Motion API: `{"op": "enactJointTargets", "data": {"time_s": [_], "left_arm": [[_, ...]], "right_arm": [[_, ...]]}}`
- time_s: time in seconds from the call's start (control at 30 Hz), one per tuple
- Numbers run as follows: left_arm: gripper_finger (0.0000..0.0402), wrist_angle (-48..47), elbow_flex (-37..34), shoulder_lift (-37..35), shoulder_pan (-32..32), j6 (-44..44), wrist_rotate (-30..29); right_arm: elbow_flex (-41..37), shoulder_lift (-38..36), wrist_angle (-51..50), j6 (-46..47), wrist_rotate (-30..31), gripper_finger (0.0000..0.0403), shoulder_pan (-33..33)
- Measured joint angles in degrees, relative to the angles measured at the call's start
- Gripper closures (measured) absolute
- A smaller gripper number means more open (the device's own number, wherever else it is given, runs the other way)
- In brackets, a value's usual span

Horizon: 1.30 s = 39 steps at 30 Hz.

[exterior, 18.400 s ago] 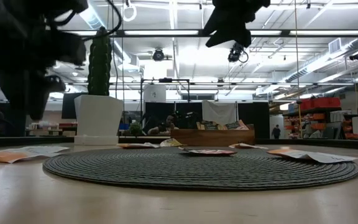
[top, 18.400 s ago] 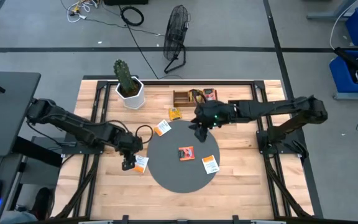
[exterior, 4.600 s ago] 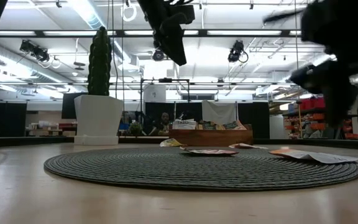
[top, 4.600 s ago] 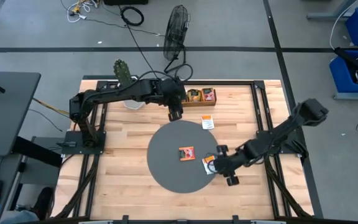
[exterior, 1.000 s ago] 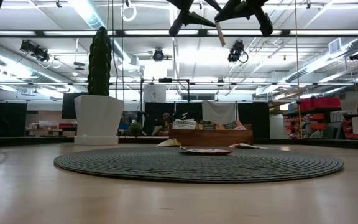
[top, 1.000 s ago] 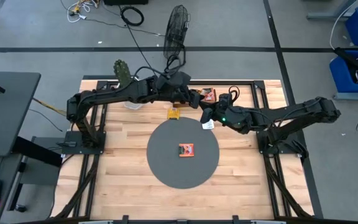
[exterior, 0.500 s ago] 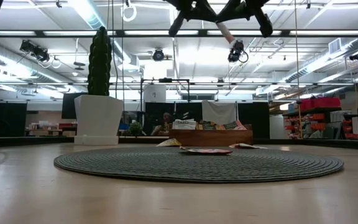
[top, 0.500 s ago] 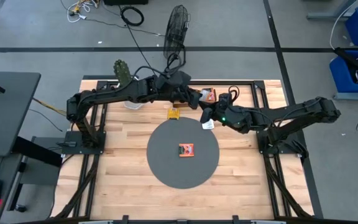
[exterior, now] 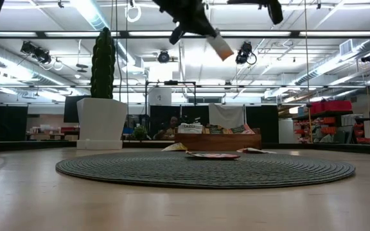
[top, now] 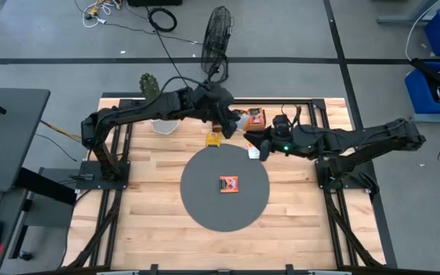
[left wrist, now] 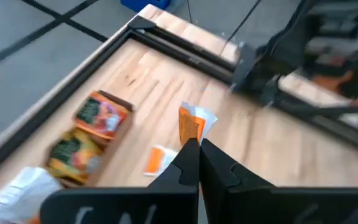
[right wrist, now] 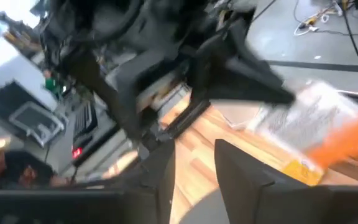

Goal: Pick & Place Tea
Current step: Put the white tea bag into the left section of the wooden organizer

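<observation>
Robotics lab in an open industrial hall: wooden workbench [top: 159,176], floor fan [top: 217,38], ceiling strip lights [exterior: 180,35].

Sachet [left wrist: 192,124] passed: left gripper [left wrist: 194,149] fingers clamped on it, right gripper [top: 255,143] released.

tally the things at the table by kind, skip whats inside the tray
loose tea sachets: 3
tea sachet held by the left gripper: 1
round mat: 1
wooden tray: 1
potted cactus: 1
total: 7
</observation>
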Motion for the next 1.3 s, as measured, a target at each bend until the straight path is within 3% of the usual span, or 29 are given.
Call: {"op": "enactJointTargets", "data": {"time_s": [0.27, 0.47, 0.63, 0.93, 1.07, 1.3], "left_arm": [[0.0400, -6.1, 0.0, 0.2, 6.1, 18.8, 2.7], [0.0401, -10.3, 0.1, 2.1, 8.6, 26.7, 2.7], [0.0401, -18.0, 1.9, 5.2, 7.3, 30.7, 0.0], [0.0401, -30.4, 15.1, 16.6, 8.7, 39.8, -6.2], [0.0401, -30.4, 17.6, 19.5, 10.2, 43.4, -6.5], [0.0401, -29.1, 17.7, 22.4, 11.4, 45.6, -6.7]], "right_arm": [[0.0, -2.2, -14.9, -2.6, 0.0, 0.0279, 3.5], [0.0, -1.3, -16.6, -3.3, 1.5, 0.0301, 3.8], [0.0, -0.9, -17.0, -5.0, 3.0, 0.0318, 3.8], [0.0, -0.8, -17.9, -7.2, 3.2, 0.0373, 3.8], [0.0, -0.7, -17.8, -7.2, 3.2, 0.0398, 3.8], [0.0, -0.6, -17.8, -6.7, 3.2, 0.0395, 3.7]]}}
